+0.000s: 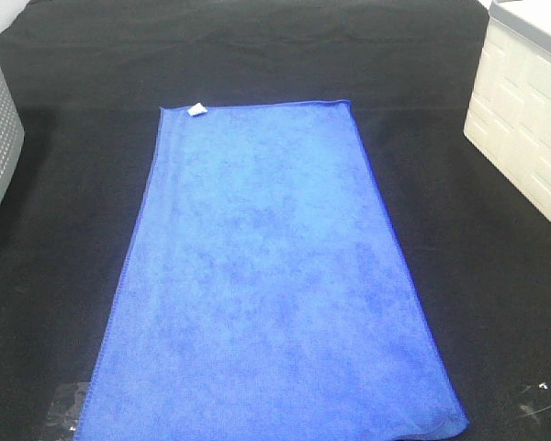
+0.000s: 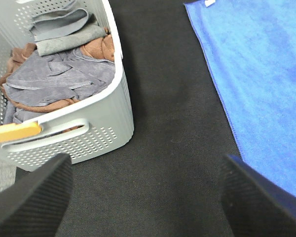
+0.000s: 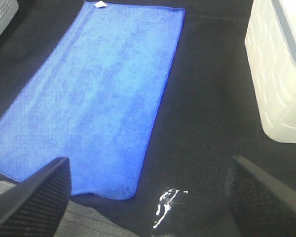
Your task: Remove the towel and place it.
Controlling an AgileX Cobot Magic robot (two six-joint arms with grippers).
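While towel (image 1: 275, 285) lies flat | black cloth (image 1: 73, 184) borders it | both claws released

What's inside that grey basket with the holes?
The grey basket holds crumpled grey cloths and brown cloths. Whatever lies beneath them is covered.

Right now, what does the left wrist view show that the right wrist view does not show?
Only the left wrist view shows inside the grey basket: grey and brown cloths. Only the right wrist view shows the white bin and the towel's near edge. Both show the blue towel, its white tag, the black table cloth, and an open gripper: left gripper, right gripper.
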